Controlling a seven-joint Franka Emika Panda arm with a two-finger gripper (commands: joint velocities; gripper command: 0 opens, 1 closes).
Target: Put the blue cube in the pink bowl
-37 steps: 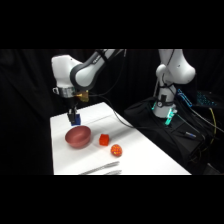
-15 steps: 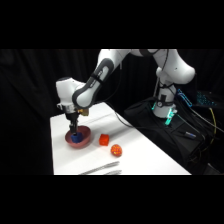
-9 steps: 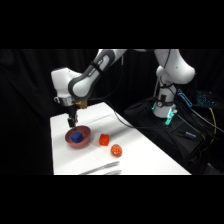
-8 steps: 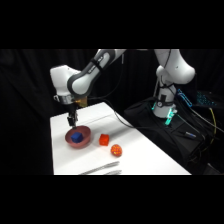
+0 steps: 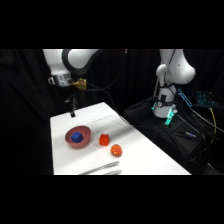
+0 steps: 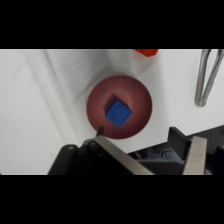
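Observation:
The blue cube (image 5: 76, 138) lies inside the pink bowl (image 5: 85, 131) on the left part of the white table. My gripper (image 5: 73, 111) hangs well above the bowl and slightly behind it, touching nothing. Looking down from the wrist, the blue cube (image 6: 118, 112) rests near the middle of the pink bowl (image 6: 96, 99). There my gripper (image 6: 140, 137) is open and nothing sits between its two fingers (image 6: 115, 152).
A red cube (image 5: 104, 139) and an orange-red ball (image 5: 116, 150) sit right of the bowl. Metal tongs (image 5: 102, 171) lie near the table's front edge, and the tongs (image 6: 205, 75) show at the wrist view's right side. The arm's base (image 5: 165, 100) stands at the upper right.
The gripper came down to the bowl with the blue cube, let it go there, then rose and drew back. The cube now lies in the bowl.

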